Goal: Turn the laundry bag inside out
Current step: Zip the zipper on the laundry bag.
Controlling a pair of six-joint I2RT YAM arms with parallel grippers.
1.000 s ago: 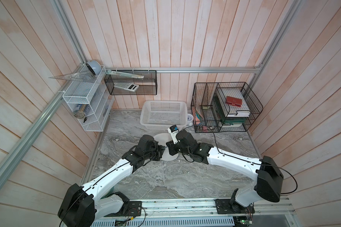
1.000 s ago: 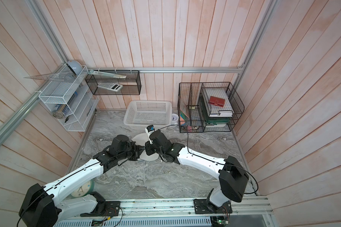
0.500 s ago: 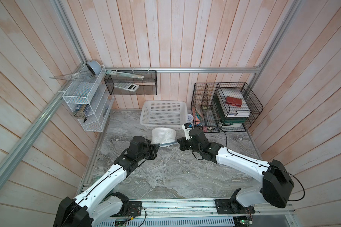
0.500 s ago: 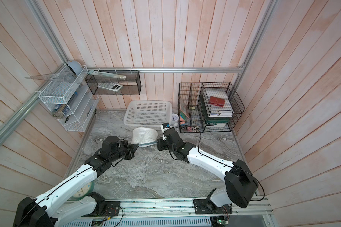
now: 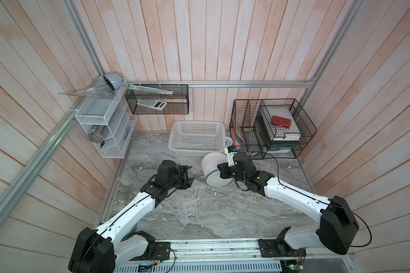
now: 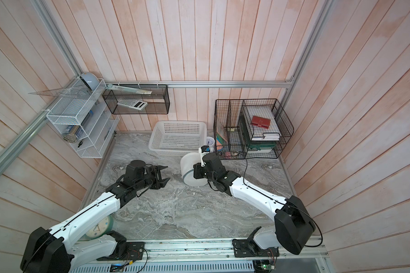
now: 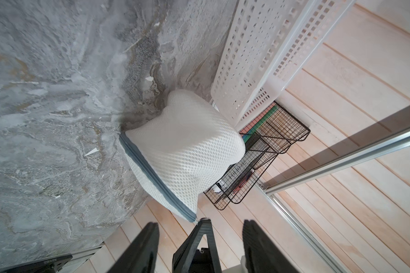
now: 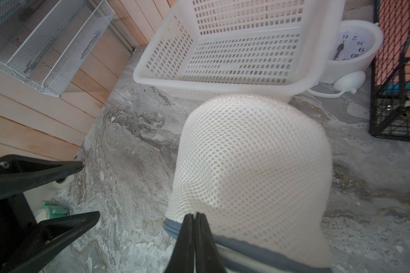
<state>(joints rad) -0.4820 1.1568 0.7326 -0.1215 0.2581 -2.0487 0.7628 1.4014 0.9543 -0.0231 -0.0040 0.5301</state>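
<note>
- Whereas a second ago both claws were bunched together over the laundry bag [image 5: 212, 168] at mid-table, the left claw [image 5: 191, 174] now stands clear of it. Its jaws are spread wide and hold nothing, with bare table [image 5: 199, 208] between its tips and the mesh.
- The right claw [image 8: 194, 216] stays pinched tight on the bag's grey trim [image 8: 258, 250], which is now the only grip on it.
- The bag has travelled with that claw toward the back and now sits just in front of the white basket [image 5: 195, 151]. It is puffed into a dome with the trim toward the near side. I cannot tell whether its lower edge rests on the table or hangs just off it.
- The release suggests the two-handed pull is over and the mesh has probably been drawn through its opening.
- The weave does not show which face is outward, so I would not call the turn complete. Either the right claw sets the bag down, or the left claw needs a fresh hold on the trim.
</note>
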